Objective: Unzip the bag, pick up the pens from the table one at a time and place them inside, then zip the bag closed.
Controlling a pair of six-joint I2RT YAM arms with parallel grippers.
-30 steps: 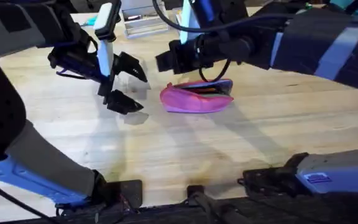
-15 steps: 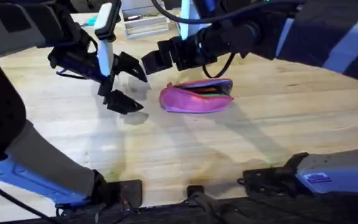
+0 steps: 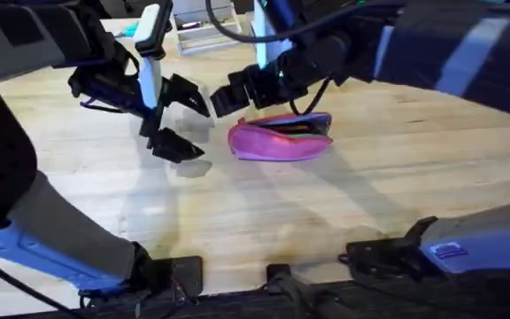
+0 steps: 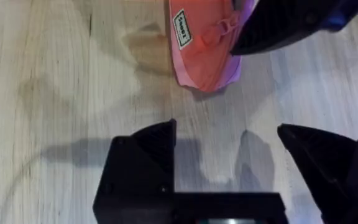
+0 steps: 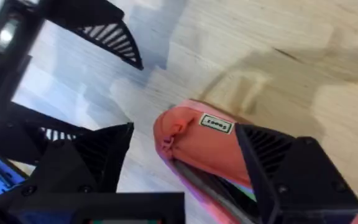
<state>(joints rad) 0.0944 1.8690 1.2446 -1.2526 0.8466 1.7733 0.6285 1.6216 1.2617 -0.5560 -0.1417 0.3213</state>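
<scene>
Pink pouch [image 3: 280,140] lies flat, long axis left-right, zipper partly open. Both pincers, left [image 3: 180,120] and right [image 3: 228,96], wide open, empty. Bare worktop [image 3: 264,213] in front.

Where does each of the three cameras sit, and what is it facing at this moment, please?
Overhead: fixed above the arms' bases, looking down and forward at the table, the bag and both arms.
Left wrist: on the left arm, facing the tabletop; its open left hand in front, the bag's end beyond.
Right wrist: on the right arm, over the bag; its open right hand straddles it.
All three share the bag.
</scene>
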